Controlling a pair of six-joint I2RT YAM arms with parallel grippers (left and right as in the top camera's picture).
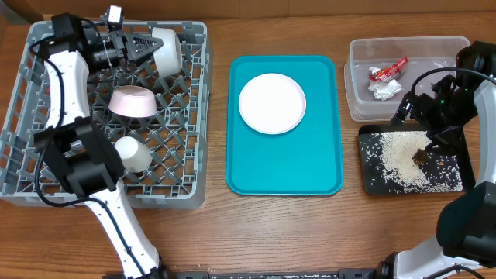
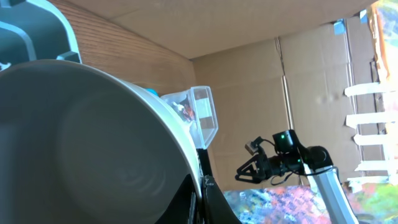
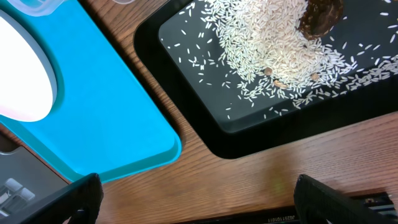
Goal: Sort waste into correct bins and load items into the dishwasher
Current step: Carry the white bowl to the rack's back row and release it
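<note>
My left gripper (image 1: 149, 48) is shut on the rim of the greyish bowl (image 1: 167, 49) and holds it on its side over the back of the grey dish rack (image 1: 31, 155). The bowl fills the left wrist view (image 2: 93, 143), its rim pinched between the fingers (image 2: 202, 199). The pinkish bowl (image 1: 133, 101) and white cup (image 1: 133, 153) lie in the rack. The white plate (image 1: 271, 103) sits on the teal tray (image 1: 310, 170). My right gripper (image 1: 415, 108) is open and empty (image 3: 199, 199) over the black tray (image 1: 372, 182), which holds rice (image 3: 267, 43) and a brown lump (image 3: 320, 15).
The clear tub (image 1: 356, 77) at the back right holds the red wrapper (image 1: 387, 71) and white paper wad (image 1: 384, 90). The teal tray's corner (image 3: 106, 112) lies close beside the black tray (image 3: 205, 124). Bare wooden table shows along the front.
</note>
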